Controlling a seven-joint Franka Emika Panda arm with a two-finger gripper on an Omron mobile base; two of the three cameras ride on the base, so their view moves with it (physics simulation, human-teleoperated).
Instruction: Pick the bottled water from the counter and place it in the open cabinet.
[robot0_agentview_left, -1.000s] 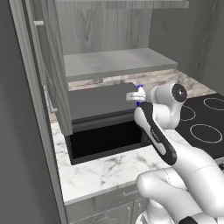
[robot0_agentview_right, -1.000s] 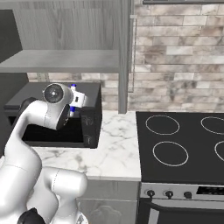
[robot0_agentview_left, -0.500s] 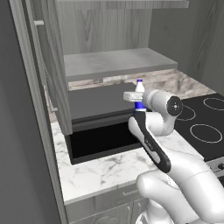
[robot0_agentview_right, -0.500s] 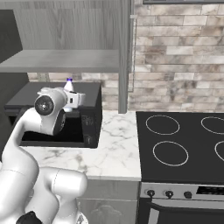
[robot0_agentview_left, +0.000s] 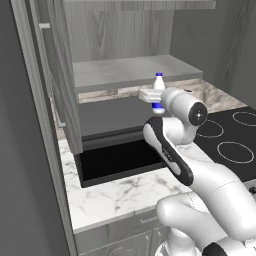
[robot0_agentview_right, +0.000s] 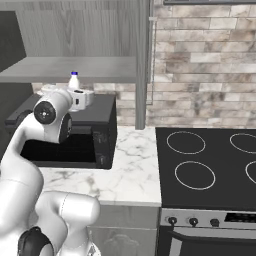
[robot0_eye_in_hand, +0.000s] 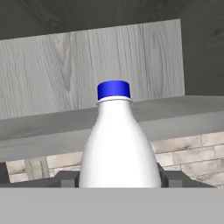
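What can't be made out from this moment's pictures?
- Hand view: the bottled water has its lower body cut off by the bottom edge, hiding the label band.
- Left base view: the gripper contact is too small to judge.
- Right base view: the open cabinet shelf is cut off at left.

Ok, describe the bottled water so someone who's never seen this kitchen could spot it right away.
Find the open cabinet with its flat grey shelf above the black microwave. Just in front of that shelf's edge, the white arm's end effector holds the bottled water upright. It is the one small white bottle, with a blue cap.
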